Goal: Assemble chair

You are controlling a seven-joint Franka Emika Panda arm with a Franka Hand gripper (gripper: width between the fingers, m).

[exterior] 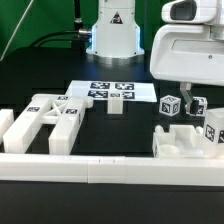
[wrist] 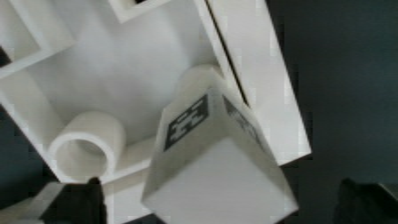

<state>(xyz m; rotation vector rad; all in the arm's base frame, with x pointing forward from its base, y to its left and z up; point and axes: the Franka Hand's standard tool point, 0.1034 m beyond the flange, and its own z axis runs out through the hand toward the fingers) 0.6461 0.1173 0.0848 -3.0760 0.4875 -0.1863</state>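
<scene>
While the gripper (wrist: 217, 198) hangs low over the parts at the exterior view's right, its two dark fingers (wrist: 68, 203) stand wide apart, one on each side of a tagged block (wrist: 210, 170). Neither pad is seen touching the block, so nothing is gripped.

Wrist view: the block's tag (wrist: 192, 122) sits on a slanted face turned toward the camera. A hollow round socket stands just beside the block, nearer one finger. A larger white slab (wrist: 107, 70) runs on beyond the fingertips.

Exterior view: the chair is in loose pieces. Tagged cubes (exterior: 170, 105) sit just below the gripper; which of them is the block seen from the wrist cannot be told. A low open-topped part (exterior: 185, 142) lies near them, toward the camera. Ladder frames (exterior: 52, 115) lie well apart from the fingers, at the exterior view's left. A small block (exterior: 117, 108) stands at the near edge of the marker board (exterior: 110, 88), between the frames and the fingers. A long bar (exterior: 100, 165) crosses the black table (exterior: 120, 135) nearest the camera.
</scene>
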